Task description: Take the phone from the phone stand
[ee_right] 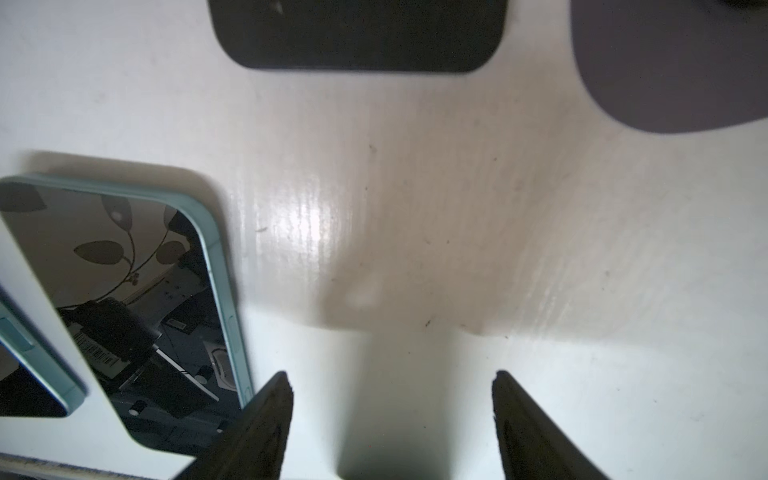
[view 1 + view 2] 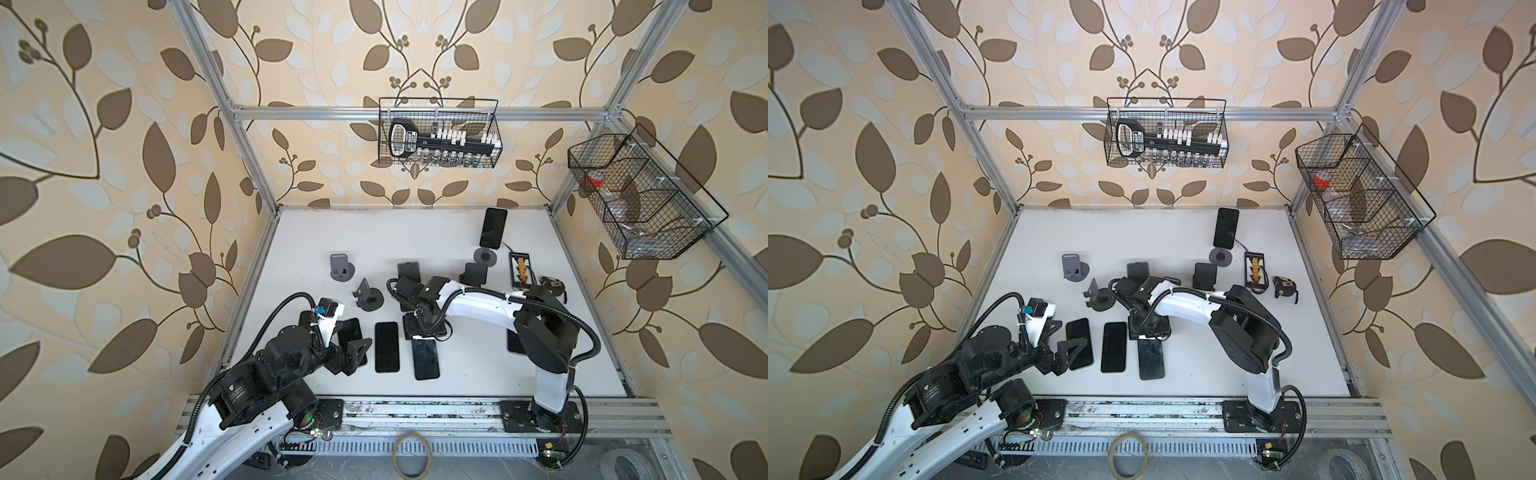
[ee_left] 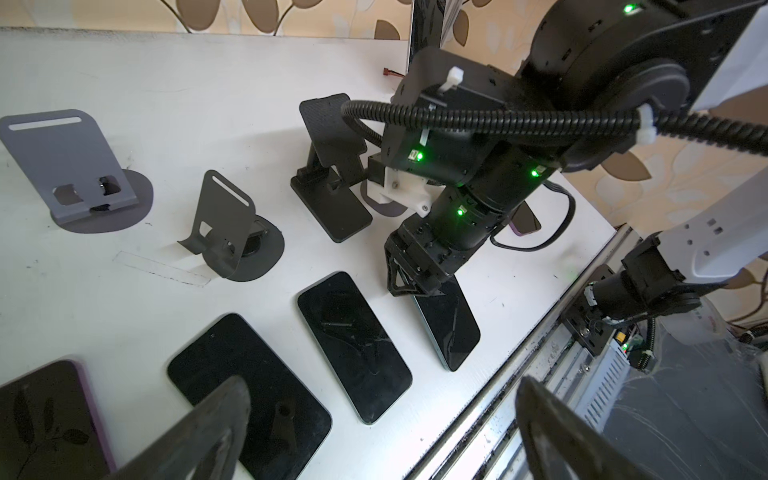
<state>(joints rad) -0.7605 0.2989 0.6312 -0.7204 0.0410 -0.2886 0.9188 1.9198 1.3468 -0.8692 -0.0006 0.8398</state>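
Note:
One black phone [image 2: 493, 227] [image 2: 1226, 227] stands upright on a phone stand with a round grey base [image 2: 486, 257] at the back right, apart from both grippers. My right gripper [image 2: 424, 336] [image 1: 392, 386] points down at the table in the middle, open, with bare table between its fingers. A teal-edged phone [image 1: 124, 291] [image 3: 451, 324] lies flat beside one of its fingers [image 1: 266, 415]. My left gripper [image 2: 355, 353] [image 3: 384, 415] hovers open at the front left over flat phones, holding nothing.
Two more phones [image 2: 386, 347] [image 2: 351, 336] lie flat in a row at the front. Empty stands: grey [image 2: 340, 268], dark [image 2: 368, 295], black folding [image 2: 408, 270] and another black [image 2: 476, 274]. A connector board [image 2: 519, 270] and tape measure [image 2: 552, 284] sit at the right.

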